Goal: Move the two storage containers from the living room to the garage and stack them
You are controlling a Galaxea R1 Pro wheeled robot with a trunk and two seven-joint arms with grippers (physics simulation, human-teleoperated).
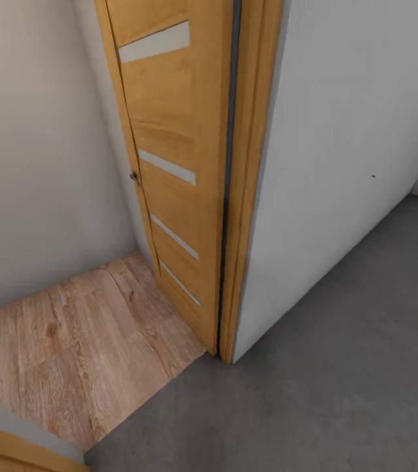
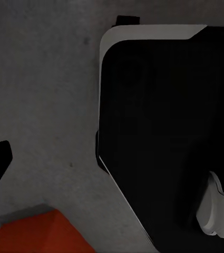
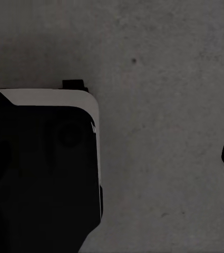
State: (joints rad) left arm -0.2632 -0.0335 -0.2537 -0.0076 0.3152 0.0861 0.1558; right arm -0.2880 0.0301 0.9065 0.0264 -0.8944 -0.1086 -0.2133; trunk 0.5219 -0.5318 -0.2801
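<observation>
A doorway is being crossed: a wooden door (image 1: 176, 183) stands at 12 o'clock, planks (image 1: 71, 347) at 8, concrete floor (image 1: 340, 367) at 4. An orange-red bin (image 2: 38, 234) corner is seen in the left wrist view over concrete, beside the robot's base (image 2: 164, 137). Its long axis and heading cannot be judged, nor can either gripper's state. Transit to the garage seems under way; driving on is called for next.

A home interior: a wooden door (image 1: 170, 164) with frosted glass strips, plain white walls (image 1: 340, 164), wood plank flooring (image 1: 71, 347) meeting grey concrete floor (image 1: 314, 393)
</observation>
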